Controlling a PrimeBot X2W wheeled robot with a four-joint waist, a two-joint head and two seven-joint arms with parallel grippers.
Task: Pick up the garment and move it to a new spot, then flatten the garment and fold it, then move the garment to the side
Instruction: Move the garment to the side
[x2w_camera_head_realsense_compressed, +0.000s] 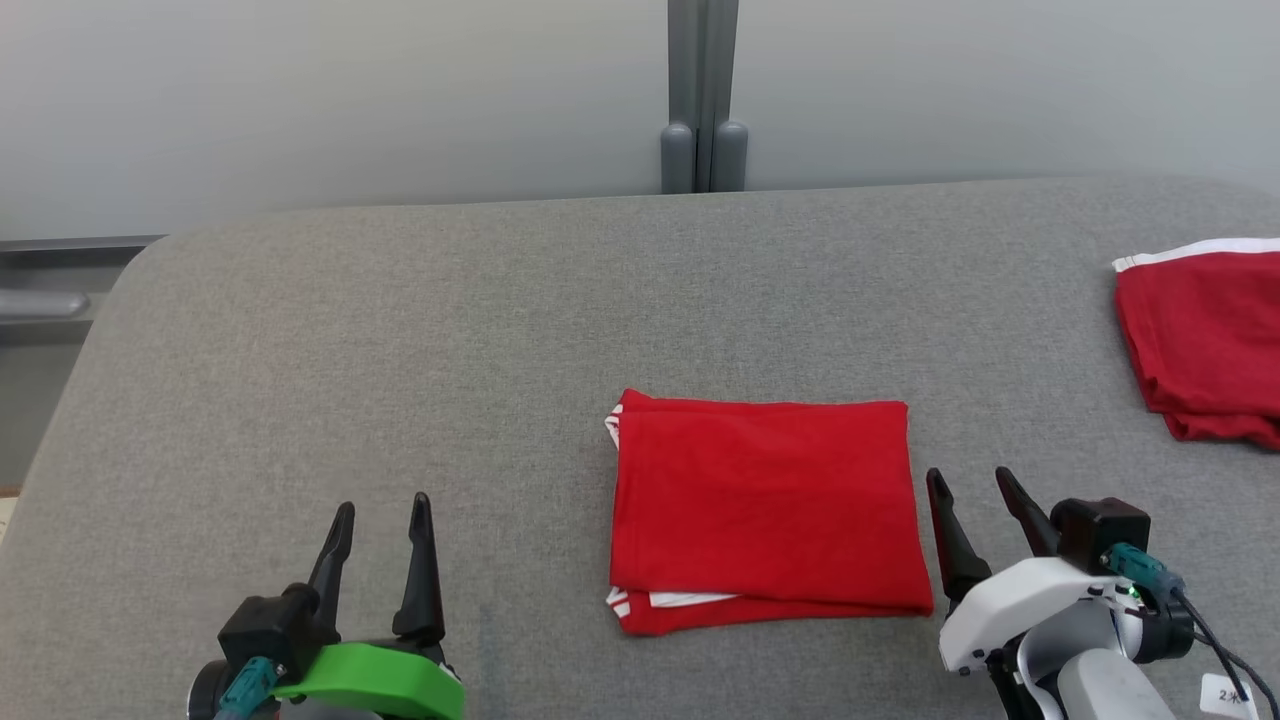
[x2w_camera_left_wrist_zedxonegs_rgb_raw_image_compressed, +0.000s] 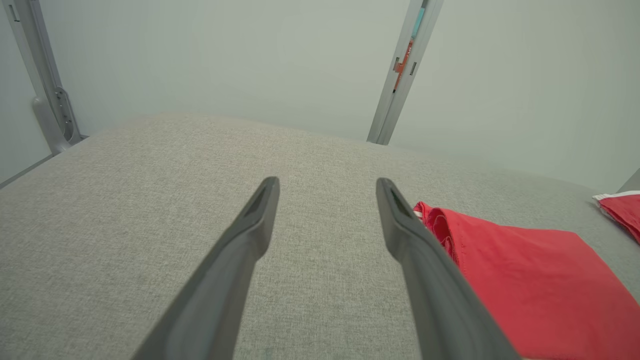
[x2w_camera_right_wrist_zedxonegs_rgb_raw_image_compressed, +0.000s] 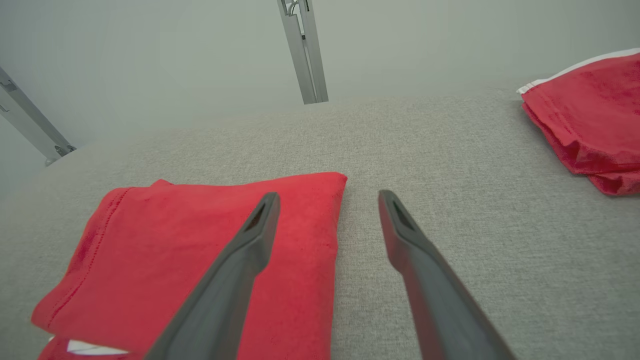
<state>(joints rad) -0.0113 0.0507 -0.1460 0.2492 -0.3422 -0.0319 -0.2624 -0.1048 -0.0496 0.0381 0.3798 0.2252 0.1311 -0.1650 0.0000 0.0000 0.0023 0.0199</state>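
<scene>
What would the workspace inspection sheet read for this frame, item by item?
Surface: grey fabric-covered table, flat.
Job's things: red garment folded into a neat rectangle, lying centre-front, white trim showing at its left corners.
Clutter: second red garment, folded, at the table's right edge.
Grippers: left gripper open, empty, left of the red garment and apart from it; right gripper open, empty, just beside its right edge.
Cables: black cable at the right wrist; teal plug at the left wrist.
Surroundings: pale wall and grey post behind the table.
</scene>
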